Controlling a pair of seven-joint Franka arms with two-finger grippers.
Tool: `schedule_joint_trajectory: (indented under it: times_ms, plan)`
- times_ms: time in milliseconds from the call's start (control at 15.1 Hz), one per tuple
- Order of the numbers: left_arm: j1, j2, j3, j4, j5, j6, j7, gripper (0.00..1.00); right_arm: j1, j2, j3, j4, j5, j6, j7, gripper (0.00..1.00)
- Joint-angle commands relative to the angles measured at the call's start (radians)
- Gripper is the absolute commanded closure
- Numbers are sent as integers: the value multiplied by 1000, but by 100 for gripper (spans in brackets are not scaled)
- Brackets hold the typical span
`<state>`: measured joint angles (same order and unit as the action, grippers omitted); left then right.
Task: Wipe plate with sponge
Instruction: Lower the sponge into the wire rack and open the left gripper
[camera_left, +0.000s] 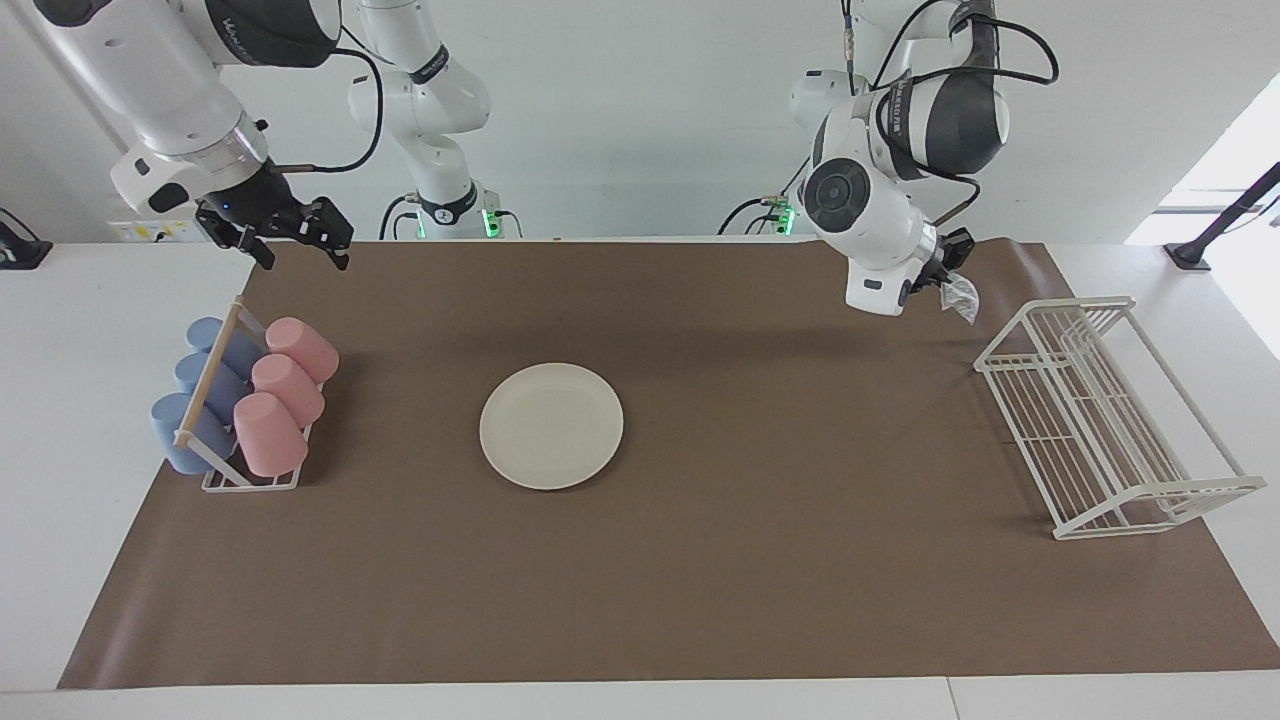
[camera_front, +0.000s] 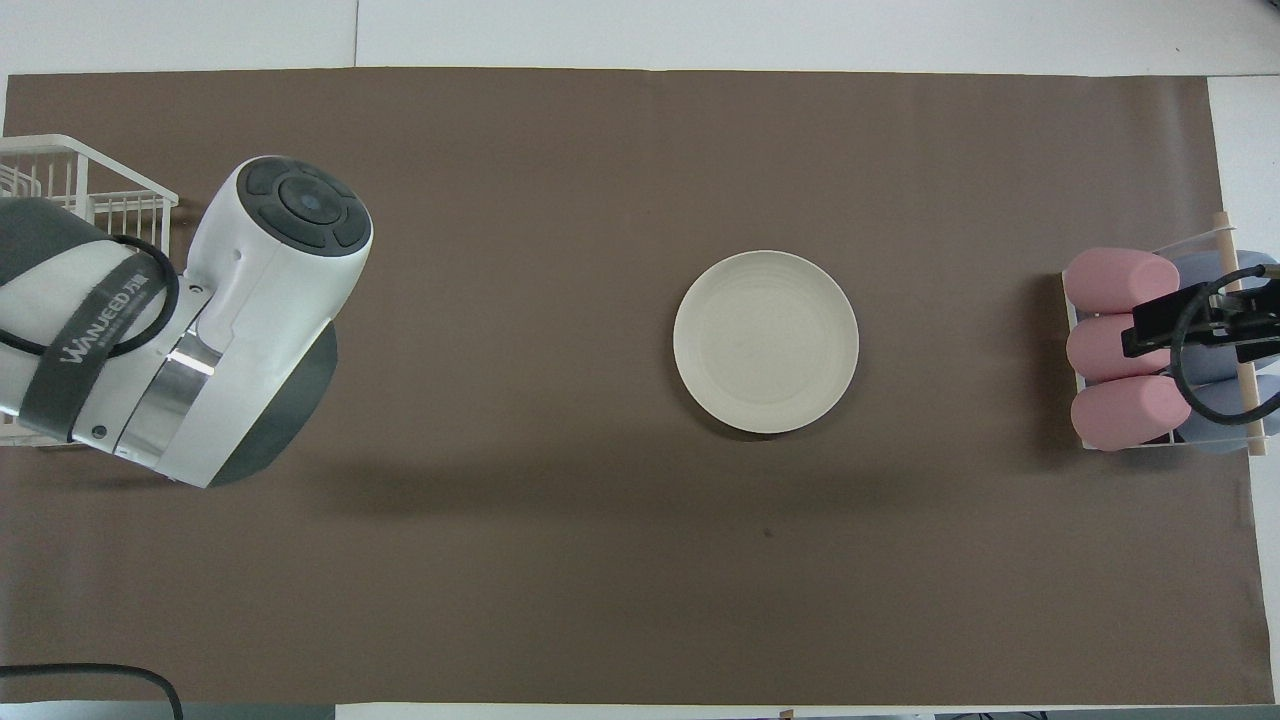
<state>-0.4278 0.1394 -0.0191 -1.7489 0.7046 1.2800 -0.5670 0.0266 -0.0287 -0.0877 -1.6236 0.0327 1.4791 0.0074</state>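
The cream-white plate (camera_left: 551, 425) (camera_front: 766, 341) lies flat in the middle of the brown mat, with nothing on it. My left gripper (camera_left: 945, 285) hangs in the air over the mat beside the white wire rack, shut on the silvery, wrinkly wrapper (camera_left: 962, 298). In the overhead view the left arm's body hides both that gripper and the wrapper. My right gripper (camera_left: 290, 245) (camera_front: 1160, 330) stands open and holds nothing, raised over the cup rack end of the mat. Both grippers are well away from the plate.
A white wire dish rack (camera_left: 1100, 420) (camera_front: 60, 180) stands at the left arm's end of the table. A small rack of pink and blue cups (camera_left: 240, 400) (camera_front: 1130, 350) lying on their sides stands at the right arm's end. The brown mat (camera_left: 760, 560) covers the table.
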Motion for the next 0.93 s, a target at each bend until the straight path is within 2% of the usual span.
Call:
schedule_joint_trajectory:
  times_ms: [0, 264, 463, 529, 661, 859]
  plan:
    - [-13, 75, 5, 14, 149, -28, -7, 100, 9, -8, -12, -16, 3, 18, 2, 0]
    - [24, 196, 7, 28, 372, -5, 65, 100, 4, -23, -14, -48, 1, 43, 3, 0]
    - [96, 227, 8, 17, 472, 97, 90, 100, 4, -27, -14, -47, 1, 38, 11, 0]
    - [115, 250, 7, 28, 475, 107, 90, 100, 4, -27, -14, -47, 1, 38, 11, 0]
    - [150, 252, 7, 12, 470, 180, 88, 100, 6, -25, -14, -41, 0, 39, 11, 0]
    - [170, 253, 5, 9, 422, 208, 85, 100, 10, -23, -10, -38, 0, 38, 11, 0]
